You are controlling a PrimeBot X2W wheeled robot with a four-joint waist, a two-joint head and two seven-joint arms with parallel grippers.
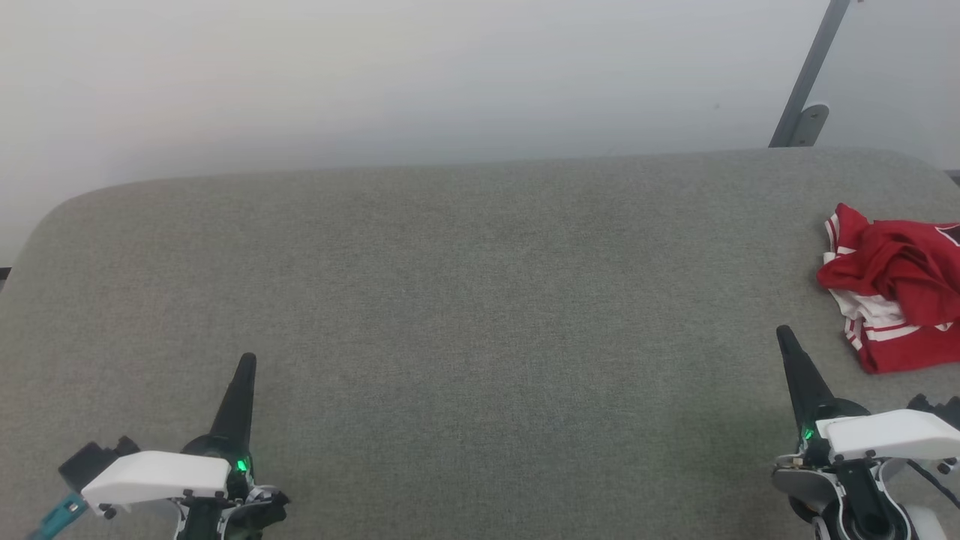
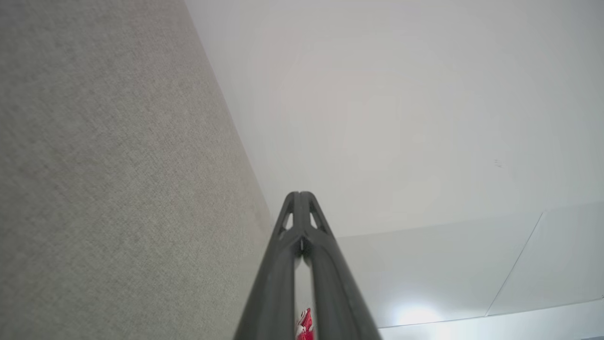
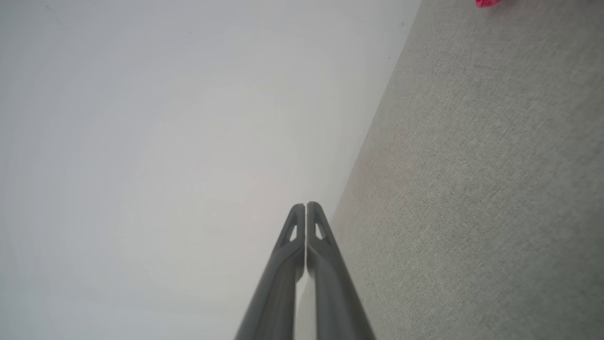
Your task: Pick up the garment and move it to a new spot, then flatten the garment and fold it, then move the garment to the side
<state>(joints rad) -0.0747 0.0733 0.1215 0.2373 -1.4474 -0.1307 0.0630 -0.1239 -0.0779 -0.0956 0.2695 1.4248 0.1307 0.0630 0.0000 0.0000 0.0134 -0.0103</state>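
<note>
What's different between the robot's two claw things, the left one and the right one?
The right gripper sits close to the crumpled red jersey, while the left gripper is far from it, across the grey surface. In the head view the left gripper leans toward the right and the right gripper leans toward the left. Both look alike: long dark fingers on a white housing. Both have their jaws shut and hold nothing.

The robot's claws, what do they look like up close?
The left claw and right claw each have two long, dark, tapering fingers with triangular cut-outs near the tips. Behind each sits a white shell with a green light; the left also shows a teal piece.
</note>
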